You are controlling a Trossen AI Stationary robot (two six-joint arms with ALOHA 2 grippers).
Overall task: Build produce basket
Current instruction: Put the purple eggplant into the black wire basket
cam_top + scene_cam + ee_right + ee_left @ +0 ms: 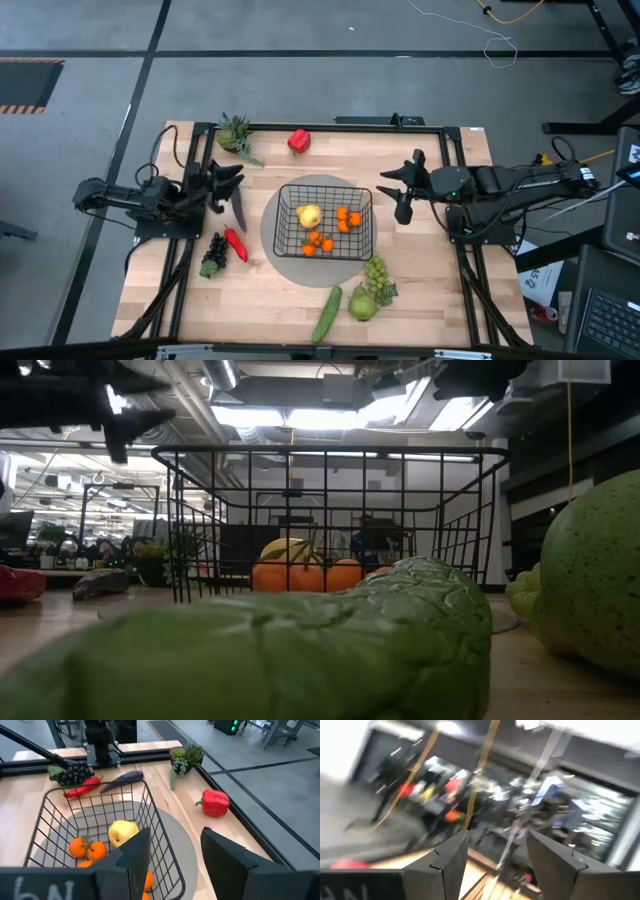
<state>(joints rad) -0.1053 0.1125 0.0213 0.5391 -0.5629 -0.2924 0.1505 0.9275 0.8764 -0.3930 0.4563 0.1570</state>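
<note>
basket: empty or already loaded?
Partly loaded. The basket holds a yellow fruit and several small oranges. The cucumber, pear and red pepper lie outside on the table.

A grey round mat (285,247) lies on the wooden table (440,280). Beyond the table's far edge, a white cable (500,45) lies on the grey floor (300,30). Papers (540,283) lie right of the table.
</note>
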